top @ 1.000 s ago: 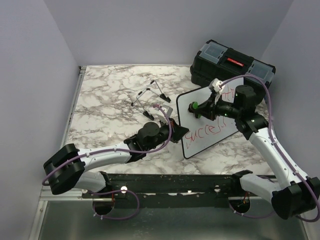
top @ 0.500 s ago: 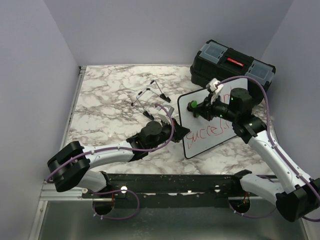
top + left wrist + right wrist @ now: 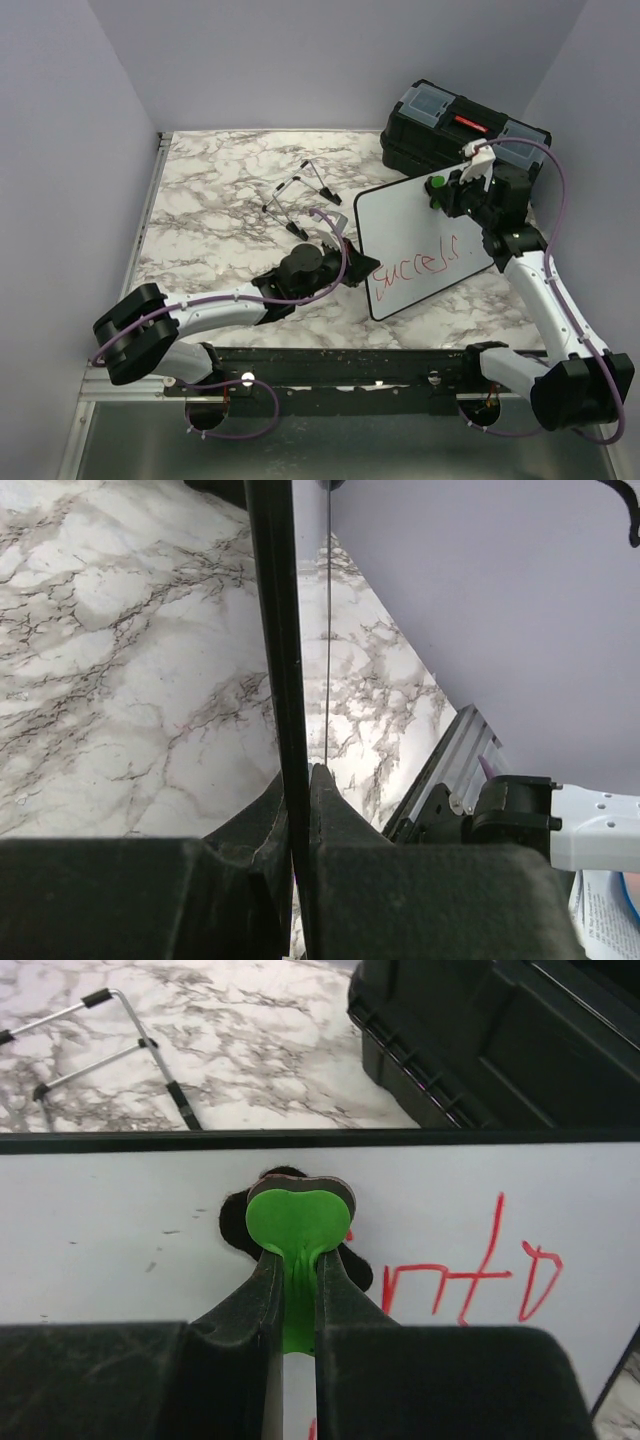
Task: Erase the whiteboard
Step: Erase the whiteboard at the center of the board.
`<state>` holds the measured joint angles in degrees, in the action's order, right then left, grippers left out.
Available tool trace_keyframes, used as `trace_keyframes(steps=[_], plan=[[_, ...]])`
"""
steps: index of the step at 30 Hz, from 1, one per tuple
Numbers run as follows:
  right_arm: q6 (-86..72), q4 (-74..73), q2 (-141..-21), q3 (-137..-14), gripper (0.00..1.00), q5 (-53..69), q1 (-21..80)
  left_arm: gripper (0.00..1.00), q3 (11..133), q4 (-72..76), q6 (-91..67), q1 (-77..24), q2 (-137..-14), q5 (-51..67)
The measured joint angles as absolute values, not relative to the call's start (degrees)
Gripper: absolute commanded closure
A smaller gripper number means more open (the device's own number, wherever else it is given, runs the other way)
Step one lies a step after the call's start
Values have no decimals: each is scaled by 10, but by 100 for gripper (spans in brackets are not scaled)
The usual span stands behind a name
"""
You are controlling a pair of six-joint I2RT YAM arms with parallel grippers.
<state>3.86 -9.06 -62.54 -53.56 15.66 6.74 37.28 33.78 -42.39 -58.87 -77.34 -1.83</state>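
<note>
The left fingers [image 3: 250, 830] clench the whiteboard [image 3: 410, 225] by its edge. The right fingers [image 3: 250, 1305] grasp a green eraser [image 3: 297, 1218] pressed against its face.

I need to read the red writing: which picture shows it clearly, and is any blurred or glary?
Top view: even light, no glare, one red word on the whiteboard small but sharp. Right wrist: sharp, more writing partly hidden by the gripper and eraser. Left wrist: whiteboard edge-on, nothing readable.
</note>
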Motion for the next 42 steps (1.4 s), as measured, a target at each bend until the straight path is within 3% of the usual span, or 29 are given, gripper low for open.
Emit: trace_keyframes(steps=[4,11,25,35,42], plan=[[66,-105,-623,-527,99,199,48,100,369,338,-425,-586,-768,-10],[136,-176,-613,-525,99,400,50,100,367,339,-422,-575,-763,10],[104,-144,-626,-527,99,266,24,100,340,345,-422,-573,-739,11],[154,-194,-623,-526,99,417,20,100,333,351,-416,-573,-734,11],[84,-138,-634,-550,99,298,19,100,331,363,-414,-573,-734,18]])
